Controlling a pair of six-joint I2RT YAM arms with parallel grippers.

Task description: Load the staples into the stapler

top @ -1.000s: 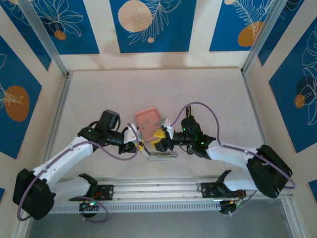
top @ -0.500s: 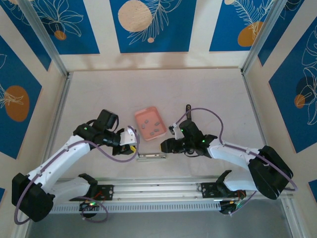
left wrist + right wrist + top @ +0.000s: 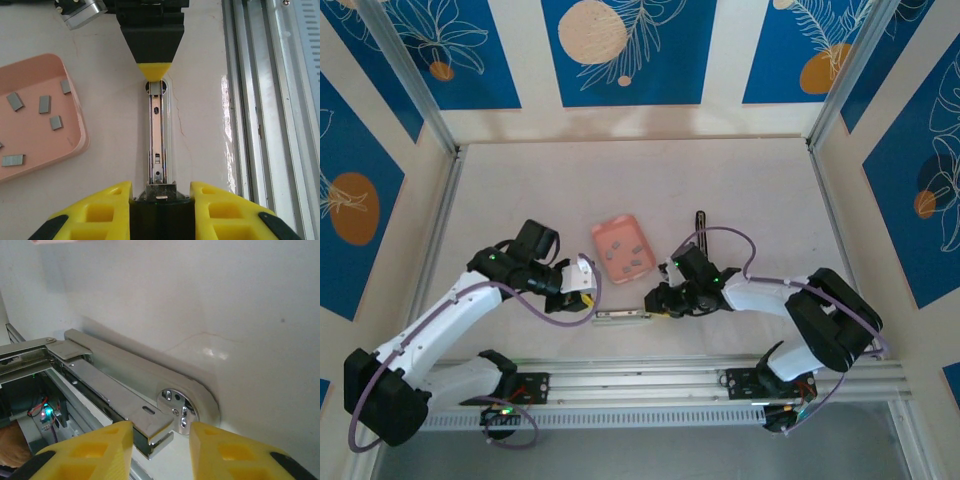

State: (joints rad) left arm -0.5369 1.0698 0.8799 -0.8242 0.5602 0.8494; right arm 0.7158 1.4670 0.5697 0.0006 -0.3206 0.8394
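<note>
Presently, in descending order of size:

1. The table (image 3: 740, 190), a pale beige flat top. It bears everything below. A ribbed aluminium rail (image 3: 250, 100) runs along its near edge.

2. The left gripper (image 3: 160, 189), black with two yellow-tipped fingers. It is clamped narrow on one end of the stapler, holding that end up off the table.

3. The right gripper (image 3: 161, 429), of the same make. Its jaws stand part-way apart, straddling the opposite, riveted end. A gap shows on one side, so no firm grip is evident.

4. The tray (image 3: 610, 232), small, square, salmon-pink plastic. It sits on the table just beyond the stapler, apart from both grippers.

5. The stapler (image 3: 623, 316), slim silver metal with two long hinged arms. It lies lengthwise between the grippers, parallel to the rail and near it. In the left wrist view a narrow channel faces up. Whether the magazine is fully open cannot be told.

6. The staples (image 3: 45, 104), tiny dark-grey metallic rectangular strips. Several lie loose and scattered in the tray.

Handling note, by judgement: the step in hand appears to be opening or steadying the stapler, and loading has not begun. The left gripper should hold firm so the thin body cannot pivot. The right gripper should meet the sides squarely and centred, since polished metal likely slips. Any lift should turn gently about the hinge.
</note>
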